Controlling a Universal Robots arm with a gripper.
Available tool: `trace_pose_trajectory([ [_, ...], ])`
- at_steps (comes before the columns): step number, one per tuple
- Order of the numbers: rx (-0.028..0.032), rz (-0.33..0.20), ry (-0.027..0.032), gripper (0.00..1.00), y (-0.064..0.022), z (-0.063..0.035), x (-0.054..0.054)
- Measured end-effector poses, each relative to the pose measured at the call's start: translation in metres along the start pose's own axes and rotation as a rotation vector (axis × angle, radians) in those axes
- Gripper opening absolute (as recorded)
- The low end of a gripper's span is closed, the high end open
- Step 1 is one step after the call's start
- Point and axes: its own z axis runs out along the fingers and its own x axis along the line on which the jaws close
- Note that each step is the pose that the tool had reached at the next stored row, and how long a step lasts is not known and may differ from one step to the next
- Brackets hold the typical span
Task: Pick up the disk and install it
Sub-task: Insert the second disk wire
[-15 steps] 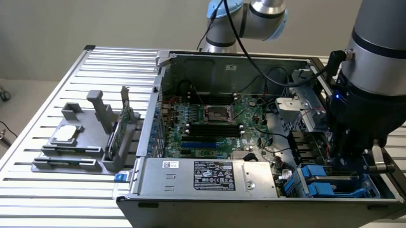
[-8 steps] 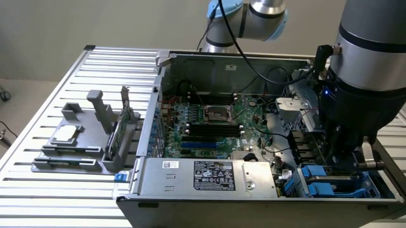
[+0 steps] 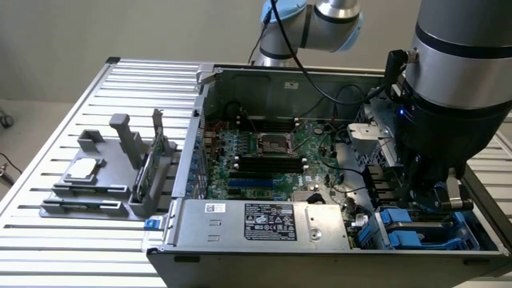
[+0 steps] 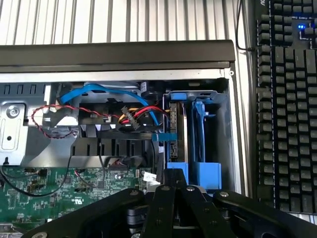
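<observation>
disk (image 4: 177, 134) stood on edge in the case's (image 4: 119, 52) bay beside one blue bracket (image 4: 204, 144); my claw (image 4: 173, 196) was closed just above it.

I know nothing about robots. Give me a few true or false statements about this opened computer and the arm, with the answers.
1. The computer case lies open with its green motherboard exposed. True.
2. The gripper hovers over the grey holder at the exterior view's left. False: it is down inside the case, at the blue drive bay.
3. The gripper's fingers are spread wide. False: they are shut.
4. A keyboard lies beside the case. True.
5. The grey holder stands inside the case. False: it stands on the slatted table, outside the case.
6. The disk stands on edge in its blue bracket in the bay. True.
</observation>
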Motion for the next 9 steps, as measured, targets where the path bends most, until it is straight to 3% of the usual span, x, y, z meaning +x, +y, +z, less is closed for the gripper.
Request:
trace_pose_trajectory([
  [9,0.0,0.0,-0.0002,0.11,-0.0001,-0.0001,0.0],
])
